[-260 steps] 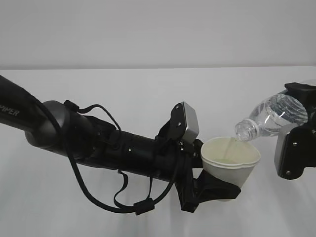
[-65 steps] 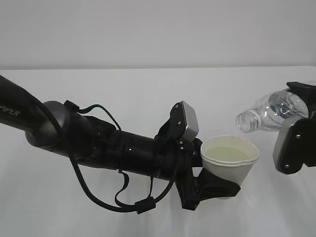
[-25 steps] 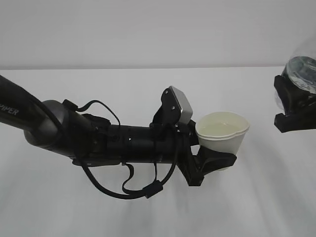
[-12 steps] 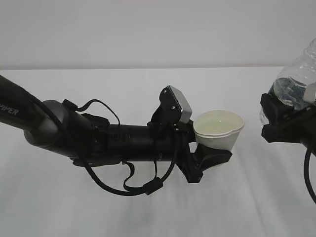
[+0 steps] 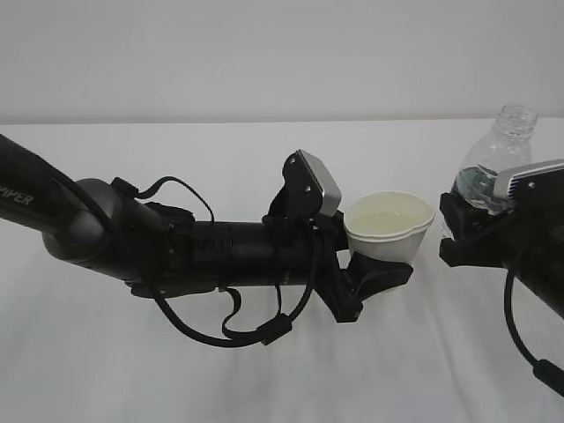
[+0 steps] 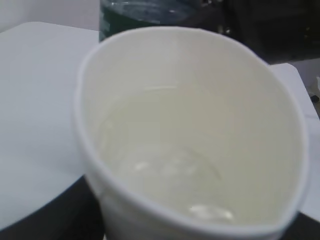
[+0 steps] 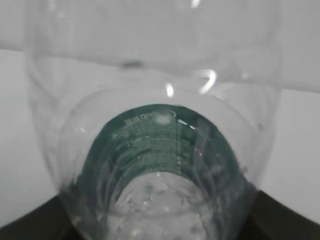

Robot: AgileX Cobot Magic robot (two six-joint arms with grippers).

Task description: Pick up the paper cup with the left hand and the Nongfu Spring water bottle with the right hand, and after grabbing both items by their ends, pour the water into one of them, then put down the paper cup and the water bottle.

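I see both claws grasping, paper cup [image 5: 389, 231] left and upright Nongfu Spring water bottle [image 5: 492, 167] right, both above the tabletop [image 5: 220, 370], set-down straight below

White table [image 5: 220, 379], pale grey wall [image 5: 264, 53]

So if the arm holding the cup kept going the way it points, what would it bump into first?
Probably the water bottle in the right hand. The left hand points rightward with the paper cup leading, and the bottle stands just beyond; depth is unclear, so it might pass by.
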